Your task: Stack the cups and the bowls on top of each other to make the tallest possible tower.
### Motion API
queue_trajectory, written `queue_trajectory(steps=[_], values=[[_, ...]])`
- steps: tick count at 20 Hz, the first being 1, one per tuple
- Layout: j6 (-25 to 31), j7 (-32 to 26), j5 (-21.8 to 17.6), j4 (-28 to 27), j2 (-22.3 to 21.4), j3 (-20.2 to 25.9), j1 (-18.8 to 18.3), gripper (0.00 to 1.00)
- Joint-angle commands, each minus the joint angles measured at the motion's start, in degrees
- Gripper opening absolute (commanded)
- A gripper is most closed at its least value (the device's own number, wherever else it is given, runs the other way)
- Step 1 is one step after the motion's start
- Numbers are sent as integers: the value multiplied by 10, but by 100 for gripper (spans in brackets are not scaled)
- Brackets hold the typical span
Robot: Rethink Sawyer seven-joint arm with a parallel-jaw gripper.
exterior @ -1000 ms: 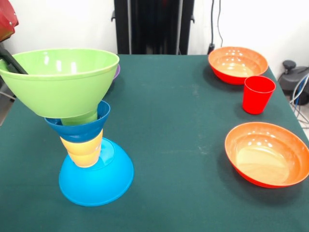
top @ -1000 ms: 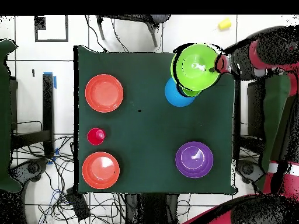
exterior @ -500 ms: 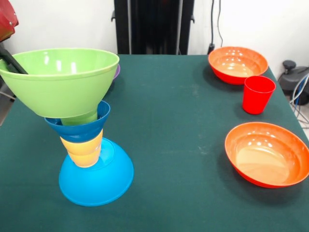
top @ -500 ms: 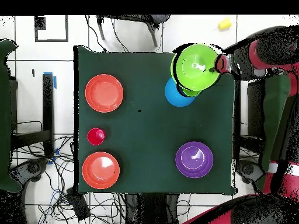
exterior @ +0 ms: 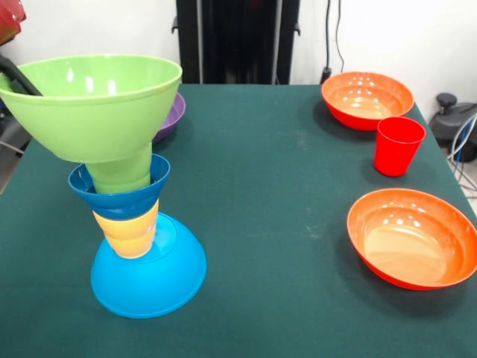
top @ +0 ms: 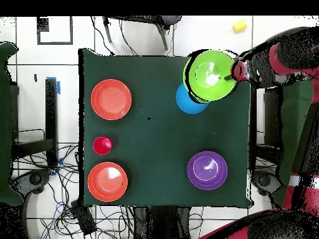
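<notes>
The tower stands at the left of the front view. Its base is an upturned light-blue bowl (exterior: 149, 280) (top: 184, 103). On that sit a yellow cup (exterior: 127, 231), a small dark-blue bowl (exterior: 123, 200) and a green cup (exterior: 123, 175). The wide green bowl (exterior: 97, 112) (top: 212, 74) is on top. My gripper (exterior: 21, 83) (top: 237, 70) is shut on the green bowl's rim at the table's edge; one black finger reaches inside the bowl. I cannot tell whether the bowl still rests on the green cup.
A purple bowl (exterior: 170, 115) (top: 207, 170) lies behind the tower. Two orange bowls (exterior: 367, 98) (exterior: 414, 237) (top: 111, 99) (top: 107, 181) sit upright on the other side of the table. A red cup (exterior: 397, 145) (top: 102, 145) stands between them.
The green bowl has risen with my gripper on its rim. More of the green cup and the purple bowl now shows beneath it. The rest of the tower has not moved.
</notes>
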Motion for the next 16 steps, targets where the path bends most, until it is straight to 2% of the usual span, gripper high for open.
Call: queue_trajectory(steps=[1, 12, 16], values=[[62, -154, 4, 46, -30, 6, 3, 0], [-33, -148, -37, 95, -18, -16, 4, 0], [-44, -144, -38, 108, -19, -15, 0, 0]])
